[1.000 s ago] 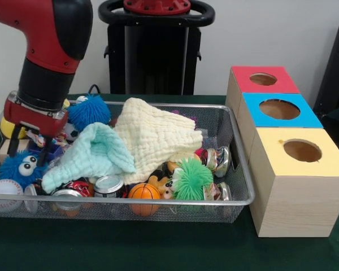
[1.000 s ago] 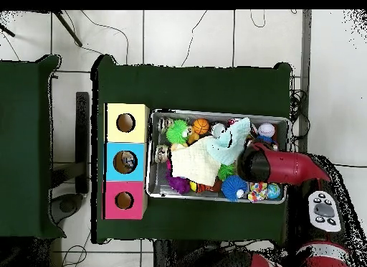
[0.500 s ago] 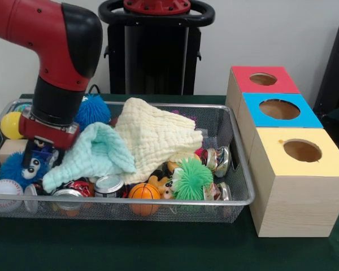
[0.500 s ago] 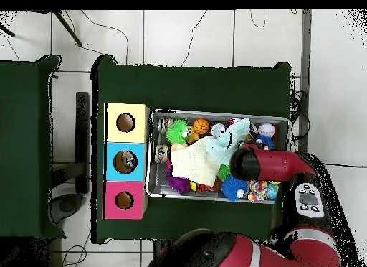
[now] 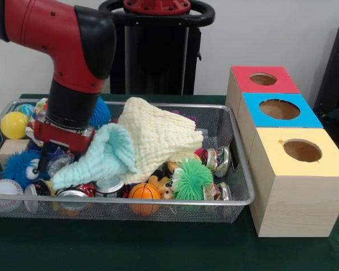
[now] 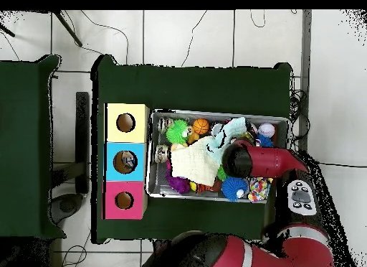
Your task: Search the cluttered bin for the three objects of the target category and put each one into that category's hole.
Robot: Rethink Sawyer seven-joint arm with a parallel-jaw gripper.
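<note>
My gripper (image 5: 52,161) is down in the wire bin (image 5: 237,164), at the edge of the mint cloth (image 5: 104,158), and it is open. A cream cloth (image 5: 158,135) lies beside the mint one. Cans (image 5: 108,185) sit along the front wall, near a small basketball (image 5: 143,192) and a green fuzzy ball (image 5: 192,178). Beside the bin stand three boxes with red (image 5: 264,79), blue (image 5: 279,109) and yellow (image 5: 302,151) holed tops.
</note>
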